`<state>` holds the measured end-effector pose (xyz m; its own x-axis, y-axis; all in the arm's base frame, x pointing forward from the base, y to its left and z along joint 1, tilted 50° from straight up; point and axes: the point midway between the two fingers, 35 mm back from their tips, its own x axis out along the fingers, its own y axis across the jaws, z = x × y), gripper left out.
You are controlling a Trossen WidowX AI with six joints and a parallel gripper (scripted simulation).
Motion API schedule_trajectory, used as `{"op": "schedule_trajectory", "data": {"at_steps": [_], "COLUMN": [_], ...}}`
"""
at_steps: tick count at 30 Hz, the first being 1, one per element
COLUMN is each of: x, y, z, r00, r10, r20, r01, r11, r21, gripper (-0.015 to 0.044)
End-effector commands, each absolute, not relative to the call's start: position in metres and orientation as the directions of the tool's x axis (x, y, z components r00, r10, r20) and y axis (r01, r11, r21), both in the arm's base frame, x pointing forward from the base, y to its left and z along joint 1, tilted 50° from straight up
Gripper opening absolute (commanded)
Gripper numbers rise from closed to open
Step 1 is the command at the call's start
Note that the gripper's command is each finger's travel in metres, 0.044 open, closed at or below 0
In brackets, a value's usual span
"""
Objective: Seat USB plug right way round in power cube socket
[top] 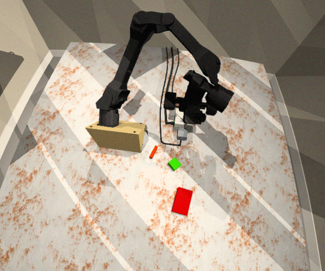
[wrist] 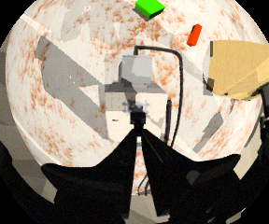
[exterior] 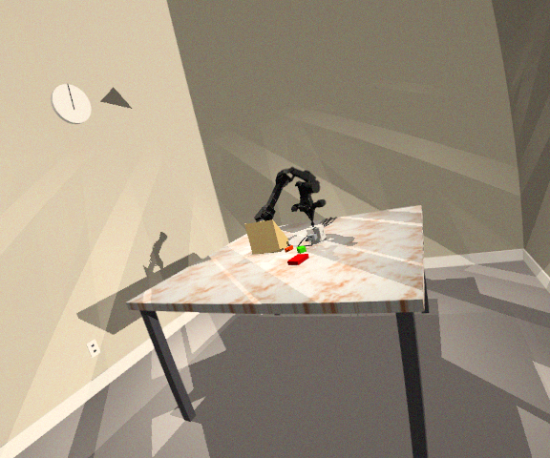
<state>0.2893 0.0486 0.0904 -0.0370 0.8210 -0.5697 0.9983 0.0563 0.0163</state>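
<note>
Gripper (wrist: 137, 112) pinched tight on the USB plug (wrist: 136, 107)
Plug sits at frame centre of the wrist view, just below the grey power cube (wrist: 137, 70); green block (wrist: 149, 6) lies toward the top

Top overhead, exterior distant, wrist close; all share table (top: 69, 186).

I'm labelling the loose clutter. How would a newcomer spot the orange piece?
Start at the tan base block under the arm. Just off its near right corner lies the orange piece, a thin stick. Its neighbours are a green cube and a flat red slab.
</note>
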Motion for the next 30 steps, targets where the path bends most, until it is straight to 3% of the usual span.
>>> {"op": "schedule_trajectory", "data": {"at_steps": [1,30], "x": [0.2895,0.2894], "y": [0.0496,0.0523], "z": [0.0904,0.0882], "r00": [-0.035,-0.035], "r10": [0.824,0.824], "r20": [-0.565,-0.565], "r01": [0.998,0.998], "r11": [0.053,0.053], "r21": [0.015,0.015], "gripper": [0.0000,0.0000]}}
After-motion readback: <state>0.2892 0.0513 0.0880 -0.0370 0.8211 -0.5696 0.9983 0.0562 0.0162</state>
